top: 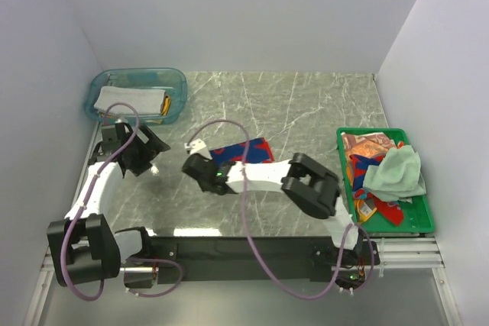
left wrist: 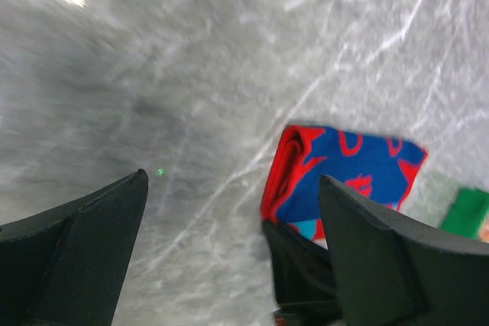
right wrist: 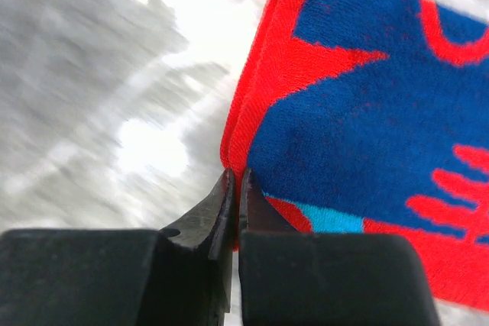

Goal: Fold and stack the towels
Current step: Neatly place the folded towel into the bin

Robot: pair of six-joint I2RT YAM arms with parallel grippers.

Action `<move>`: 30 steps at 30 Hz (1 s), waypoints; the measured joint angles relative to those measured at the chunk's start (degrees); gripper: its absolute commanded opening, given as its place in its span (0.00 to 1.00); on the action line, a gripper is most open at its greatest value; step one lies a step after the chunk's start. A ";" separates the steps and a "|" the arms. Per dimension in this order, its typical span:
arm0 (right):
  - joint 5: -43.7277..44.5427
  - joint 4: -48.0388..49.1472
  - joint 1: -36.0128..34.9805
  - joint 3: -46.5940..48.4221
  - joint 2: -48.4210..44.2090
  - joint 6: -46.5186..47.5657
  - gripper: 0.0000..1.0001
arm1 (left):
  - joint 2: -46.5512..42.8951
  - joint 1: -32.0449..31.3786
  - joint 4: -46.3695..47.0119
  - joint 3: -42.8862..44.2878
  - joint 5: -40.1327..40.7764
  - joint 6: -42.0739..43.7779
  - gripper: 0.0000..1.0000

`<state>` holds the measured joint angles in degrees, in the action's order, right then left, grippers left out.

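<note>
Red and blue towel (right wrist: pixel 367 112) lies folded at the middle of the bench (top: pixel 306 104); we see the right claw (right wrist: pixel 235 177) closed, apparently pinching its left edge, while the left claw (left wrist: pixel 233 177) hangs wide open further left.

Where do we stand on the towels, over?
Right hand shut on edge of red-and-blue towel, mid-table. Left hand open, empty. Nothing in the way.

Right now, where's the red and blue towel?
From overhead, the red and blue towel lies at the table centre, its edge pinched by the right claw.
</note>
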<state>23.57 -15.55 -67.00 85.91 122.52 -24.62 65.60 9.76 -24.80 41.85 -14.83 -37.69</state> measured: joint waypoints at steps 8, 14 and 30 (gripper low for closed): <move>-10.56 12.70 5.81 -18.60 -12.07 -0.72 0.00 | 2.99 -9.66 9.07 -8.20 -5.25 -8.68 0.99; -14.95 19.34 6.56 -22.38 -14.19 -1.88 0.00 | 8.96 -19.91 19.47 -11.58 -5.25 -17.38 0.99; -18.93 28.24 8.66 -28.20 -17.51 -6.80 0.00 | 16.09 -29.62 39.74 -15.26 1.46 -32.92 0.91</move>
<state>4.64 12.69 -58.35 57.71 105.01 -31.42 81.69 -19.86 14.94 26.59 -13.37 -70.61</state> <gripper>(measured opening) 0.026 0.934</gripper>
